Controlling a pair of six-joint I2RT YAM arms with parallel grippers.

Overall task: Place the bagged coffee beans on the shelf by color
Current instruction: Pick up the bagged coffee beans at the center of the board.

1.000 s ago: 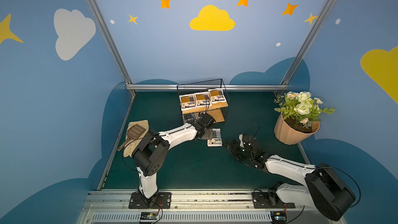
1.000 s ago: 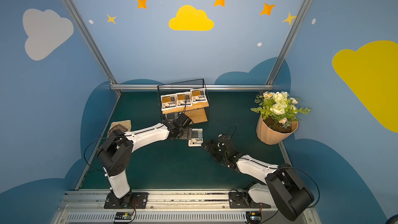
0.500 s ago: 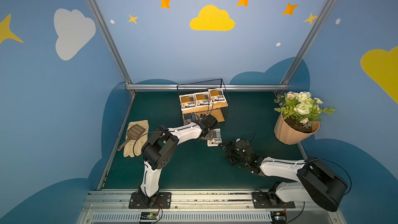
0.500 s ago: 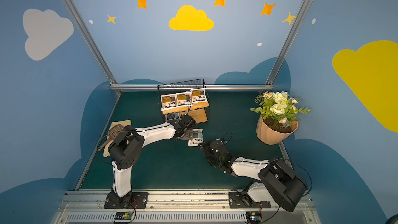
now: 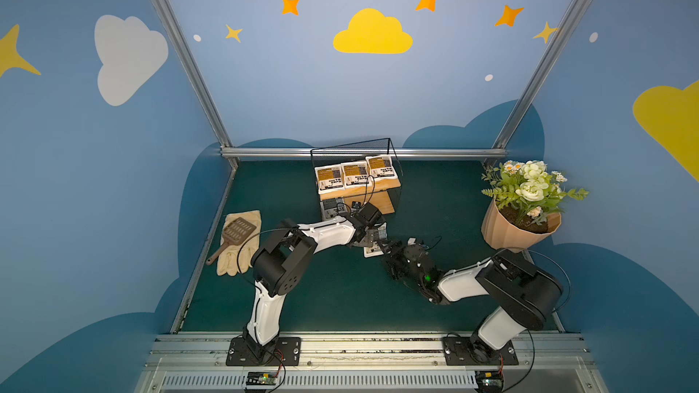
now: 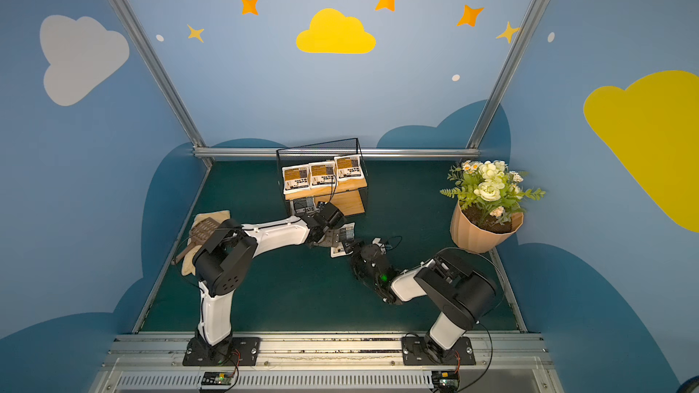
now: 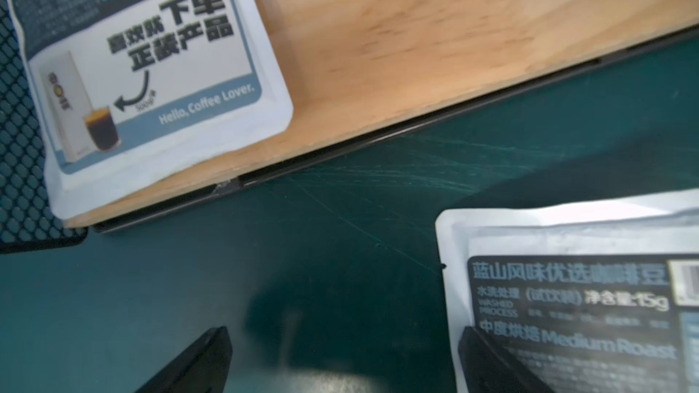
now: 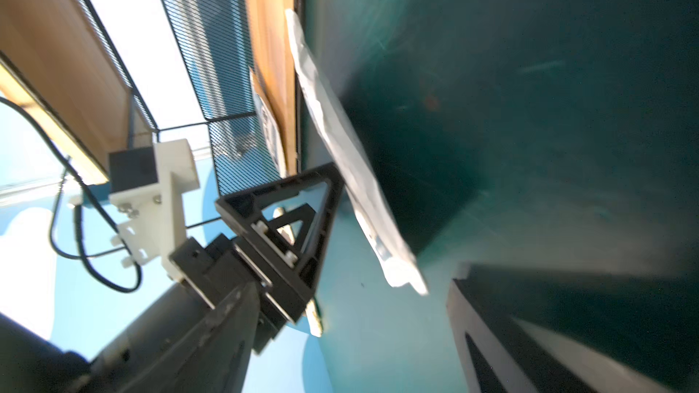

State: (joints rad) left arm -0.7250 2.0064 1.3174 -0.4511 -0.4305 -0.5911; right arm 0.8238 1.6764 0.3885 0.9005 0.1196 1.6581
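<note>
Fingers of left gripper, right gripper apart; 3 orange pouches, 2 grey-blue pouches, 1 shelf.

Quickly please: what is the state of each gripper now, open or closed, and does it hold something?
Left gripper: open, holding nothing.
Right gripper: open, holding nothing; the grey-blue pouch lies just ahead of it.

Loose grey-blue-panelled white pouch on green tabletop: cut off by picture edges in left wrist view; partly covered by left end effector in both top views. Shelved grey-blue-panelled white pouch: cropped by picture edge, small print blurred. Right wrist view smeared; loose pouch edge-on, label unseen. Orange-panelled white pouches: print too small to read in top views.
</note>
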